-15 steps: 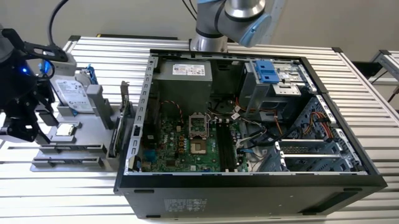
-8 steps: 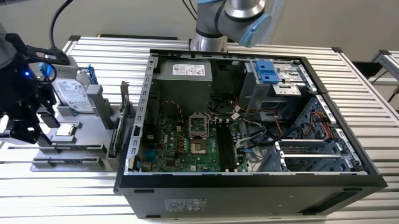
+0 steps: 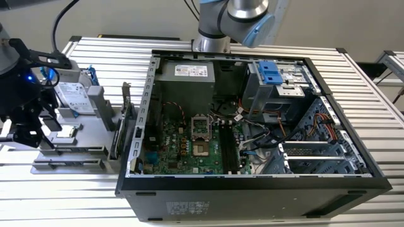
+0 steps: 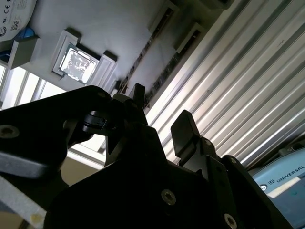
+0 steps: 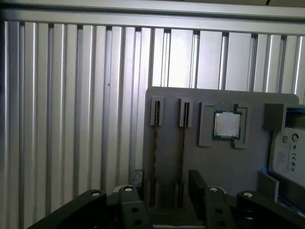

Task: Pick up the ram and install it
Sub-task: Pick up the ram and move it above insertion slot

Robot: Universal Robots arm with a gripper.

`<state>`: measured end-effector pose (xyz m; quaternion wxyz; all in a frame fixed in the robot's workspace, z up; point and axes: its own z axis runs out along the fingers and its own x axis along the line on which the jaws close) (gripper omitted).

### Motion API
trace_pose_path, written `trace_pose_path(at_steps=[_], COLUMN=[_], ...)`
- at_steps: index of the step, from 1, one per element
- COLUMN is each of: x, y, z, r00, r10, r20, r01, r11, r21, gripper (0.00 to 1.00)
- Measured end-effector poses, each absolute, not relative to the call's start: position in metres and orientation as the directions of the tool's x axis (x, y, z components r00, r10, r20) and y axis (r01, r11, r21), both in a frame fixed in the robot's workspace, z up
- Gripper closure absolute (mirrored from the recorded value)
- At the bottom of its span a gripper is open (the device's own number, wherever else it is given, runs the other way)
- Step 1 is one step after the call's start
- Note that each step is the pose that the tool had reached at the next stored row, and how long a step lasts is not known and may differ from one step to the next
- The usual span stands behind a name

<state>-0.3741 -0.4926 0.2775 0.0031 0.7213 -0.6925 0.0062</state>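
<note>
Two thin ram sticks stand on edge in parallel slots of a grey fixture; one ram stick lies beside the other, and both also show as thin lines in the second wrist view. My gripper hovers over the fixture end of these slots, open, with nothing between its fingers. In the exterior view the gripper is at the exterior view's left, above the fixture. The motherboard's black slots lie inside the open computer case.
The fixture also carries a processor chip and a silver hard drive. A dark card with a metal bracket stands between fixture and case. A second arm's base rises behind the case. Ribbed aluminium table surrounds everything.
</note>
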Motion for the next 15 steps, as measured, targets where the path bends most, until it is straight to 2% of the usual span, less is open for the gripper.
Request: trace_pose_path(at_steps=[15], x=[-0.374], y=[-0.494], z=[0.266], r00=[0.045], r10=[-0.999], r20=[0.013], r01=[-0.999], r11=[-0.045], r21=[-0.004], gripper=[0.0])
